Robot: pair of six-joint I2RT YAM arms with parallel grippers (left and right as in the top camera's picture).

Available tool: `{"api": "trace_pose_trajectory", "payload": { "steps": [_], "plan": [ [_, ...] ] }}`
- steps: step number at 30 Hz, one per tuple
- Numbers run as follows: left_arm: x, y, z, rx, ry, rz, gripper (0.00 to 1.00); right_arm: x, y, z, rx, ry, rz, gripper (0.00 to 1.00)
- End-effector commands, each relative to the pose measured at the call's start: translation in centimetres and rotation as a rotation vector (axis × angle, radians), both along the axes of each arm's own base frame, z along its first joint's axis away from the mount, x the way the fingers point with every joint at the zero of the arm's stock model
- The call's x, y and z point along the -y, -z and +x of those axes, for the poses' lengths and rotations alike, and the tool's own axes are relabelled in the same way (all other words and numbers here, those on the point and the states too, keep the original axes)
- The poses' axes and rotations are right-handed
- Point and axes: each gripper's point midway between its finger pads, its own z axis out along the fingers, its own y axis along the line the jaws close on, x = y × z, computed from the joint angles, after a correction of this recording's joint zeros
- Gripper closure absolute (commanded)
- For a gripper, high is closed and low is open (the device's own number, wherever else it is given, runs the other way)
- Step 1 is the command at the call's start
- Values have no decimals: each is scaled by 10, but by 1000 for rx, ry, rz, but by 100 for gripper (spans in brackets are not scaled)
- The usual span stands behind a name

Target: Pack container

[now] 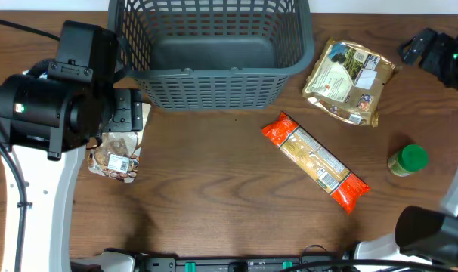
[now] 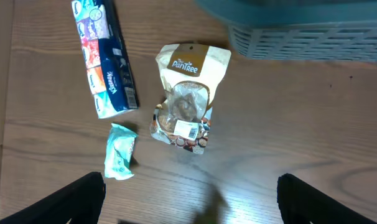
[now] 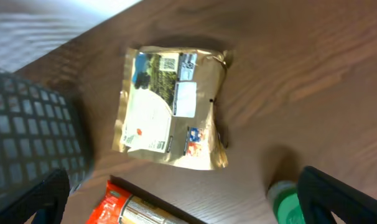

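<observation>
The wooden table (image 1: 214,204) is showing its widest bare stretch at front centre, running from the near edge up to the front wall of the container (image 1: 214,91). This dark grey lattice basket is sitting at the back centre, and the top of the overhead view is cutting off its far rim. The left arm (image 1: 55,106) is hanging over the table's left side, covering part of the items below it. The left gripper (image 2: 190,180) is hovering above the wood with its jaws spread wide and nothing between them. The container's corner is lying ahead and to the right in the left wrist view. The right gripper (image 3: 183,177) is standing equally wide open and empty over the back right area, with the container's slotted wall at the left of its wrist view. A long pasta packet (image 1: 316,160) with orange ends is lying diagonally right of centre, well apart from the basket. A gold foil pouch (image 3: 173,109) is resting flat just beside the container's right wall. A PanTree snack pouch (image 2: 187,93) is lying near the container's front left corner. A strip of Kleenex tissue packs (image 2: 104,56) is lying to its left. A green-lidded jar (image 1: 408,159) is sitting near the right edge, and a small pale teal packet (image 2: 120,149) is lying below the tissues.
</observation>
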Motion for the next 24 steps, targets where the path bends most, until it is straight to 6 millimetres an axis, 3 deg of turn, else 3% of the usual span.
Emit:
{"api": "trace_pose_trajectory", "payload": {
  "steps": [1,7,13,17,24],
  "plan": [
    [-4,-2,-3,3,-10,9,12,8,34,11,-89,71,16,1],
    [-4,-2,-3,3,-10,9,12,18,108,49,-210,71,16,1],
    [-4,-2,-3,2,-11,9,12,7,179,76,-306,38,41,1],
    [-4,-2,-3,2,-11,9,12,-7,201,90,-313,3,36,1],
    [-4,-2,-3,3,-11,9,12,-14,201,105,-276,41,-19,1]
  ]
}}
